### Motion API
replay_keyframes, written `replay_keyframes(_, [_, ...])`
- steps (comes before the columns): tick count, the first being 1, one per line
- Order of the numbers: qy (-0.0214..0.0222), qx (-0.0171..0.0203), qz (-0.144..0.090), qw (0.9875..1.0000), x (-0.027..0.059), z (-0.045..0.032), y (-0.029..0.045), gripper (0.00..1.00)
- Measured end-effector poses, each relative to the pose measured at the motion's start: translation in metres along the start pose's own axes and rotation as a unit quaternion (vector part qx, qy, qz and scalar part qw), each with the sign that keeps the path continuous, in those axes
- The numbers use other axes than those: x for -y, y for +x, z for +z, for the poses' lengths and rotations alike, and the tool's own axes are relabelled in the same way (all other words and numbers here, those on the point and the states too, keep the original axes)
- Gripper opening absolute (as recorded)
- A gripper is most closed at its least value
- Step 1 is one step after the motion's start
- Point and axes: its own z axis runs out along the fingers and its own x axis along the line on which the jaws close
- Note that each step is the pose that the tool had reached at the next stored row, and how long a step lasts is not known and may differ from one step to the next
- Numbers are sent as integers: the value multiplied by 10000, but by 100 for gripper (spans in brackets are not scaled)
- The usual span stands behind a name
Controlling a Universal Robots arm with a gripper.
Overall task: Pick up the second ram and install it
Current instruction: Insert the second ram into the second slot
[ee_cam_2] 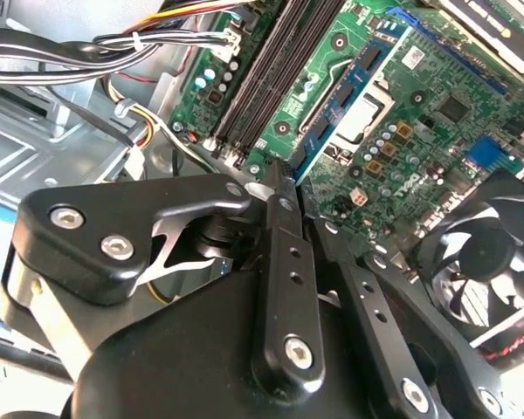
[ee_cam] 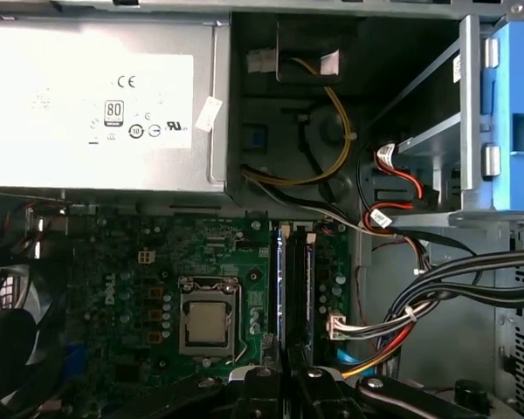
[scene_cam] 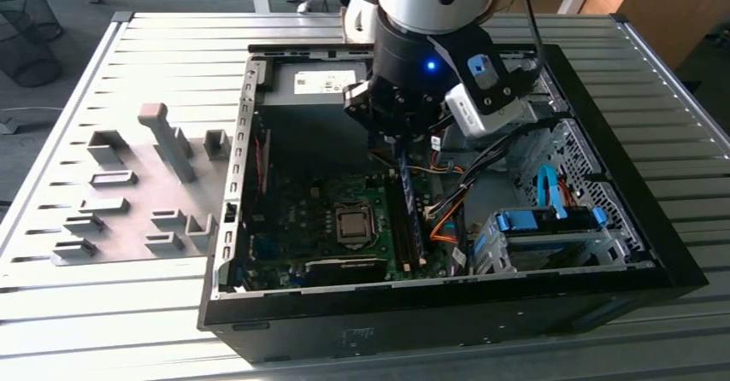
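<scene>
Black fingers (ee_cam_2: 284, 262) of the robot's gripper (ee_cam_2: 286, 179) are drawn close together, their tips meeting at the near end of the second ram (ee_cam_2: 345, 100). Whether they pinch the strip or only bear on it cannot be told. The blue-green strip stands on edge directly beyond the fingertips. It runs away from the hand at slot level, between the empty black slots (ee_cam_2: 262, 70) on one side and the processor socket (ee_cam_2: 362, 118) on the other.

By its position, the work appears to be at the seating stage, with the pick-up apparently done. Finishing the seating would call for pressure straight down on the strip's top edge, held in line with its slot and clear of the cable bundle (ee_cam_2: 113, 44) beside the hand.

Farther out from the hand, a cooling fan (ee_cam_2: 480, 262) sits at the board's edge. A grey power supply (ee_cam: 96, 105) and a blue drive bracket (ee_cam: 515, 105) line the far wall. The open computer case (scene_cam: 456, 321) lies on a slatted metal table (scene_cam: 171, 56). A grey fixture plate (scene_cam: 137, 193) lies well off to the side of the arm, and a wire bin (scene_cam: 23, 22) stands on the floor beyond.
</scene>
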Motion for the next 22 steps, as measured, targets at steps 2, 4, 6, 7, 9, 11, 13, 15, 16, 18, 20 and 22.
replay_keyframes(2, [0,0,0,10000,4,36,1,14])
replay_keyframes(4, [0,0,0,10000,5,59,1,14])
replay_keyframes(6, [1,0,0,10000,5,58,1,14])
replay_keyframes(7, [1,0,0,10000,5,58,1,14])
replay_keyframes(9, [2,0,0,10000,5,59,1,14])
replay_keyframes(11, [2,0,0,10000,5,58,1,14])
replay_keyframes(13, [1,0,0,10000,5,59,0,14])
replay_keyframes(15, [1,0,0,10000,5,59,1,14])
replay_keyframes(16, [1,0,0,10000,5,59,1,14])
replay_keyframes(18, [1,0,0,10000,5,60,-1,14])
replay_keyframes(20, [1,0,0,10000,5,63,-14,14])
replay_keyframes(22, [0,0,0,10000,6,77,-37,14])
